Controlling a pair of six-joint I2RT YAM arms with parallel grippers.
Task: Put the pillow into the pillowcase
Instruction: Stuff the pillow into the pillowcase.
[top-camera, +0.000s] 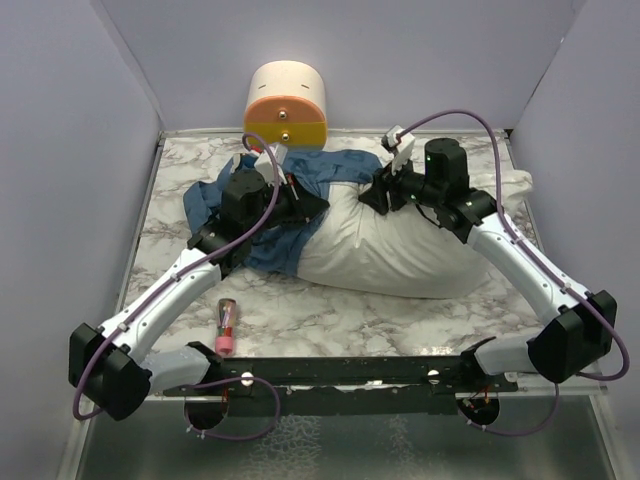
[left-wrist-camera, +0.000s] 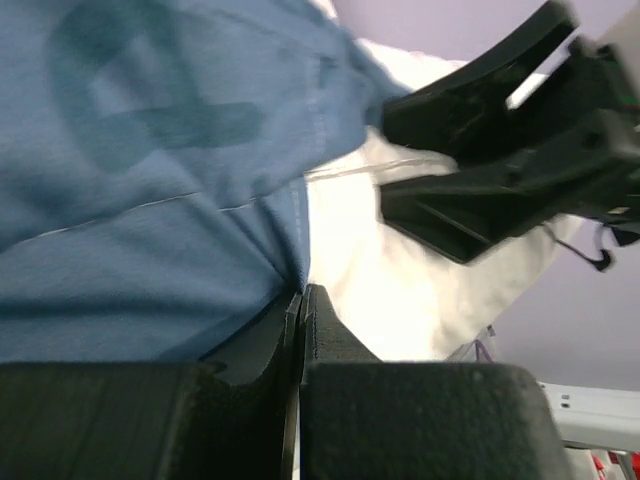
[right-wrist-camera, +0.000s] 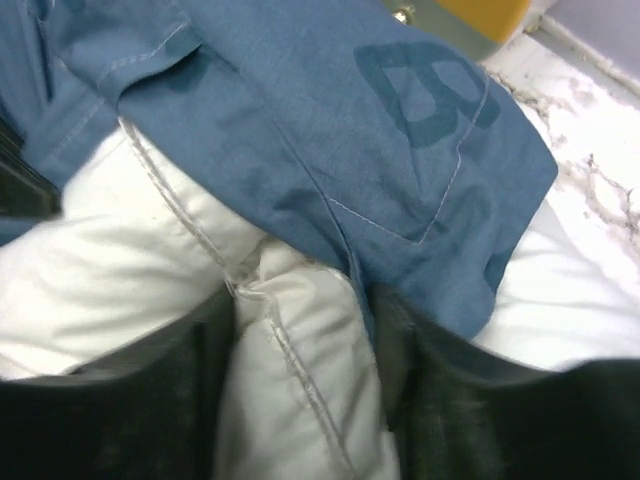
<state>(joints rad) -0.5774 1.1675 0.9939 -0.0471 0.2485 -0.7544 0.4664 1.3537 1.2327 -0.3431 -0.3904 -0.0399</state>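
Pillow (top-camera: 400, 255): middle of the top view, its upper-left end under blue cloth; likely soft, bulky, light and easily squashed.
Pillowcase (top-camera: 335, 168): limp and thin, bunches easily; best taken by the hem.
Left gripper (left-wrist-camera: 302, 305): closed, pinching the blue hem.
Right gripper (right-wrist-camera: 300, 330): open, astride the white seam ridge.

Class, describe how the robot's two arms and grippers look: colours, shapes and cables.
The left arm and right arm have smooth white shells linked by chunky black joint housings. A purple cable loops along each arm. The left gripper and right gripper are black, with flat, tapering fingers.
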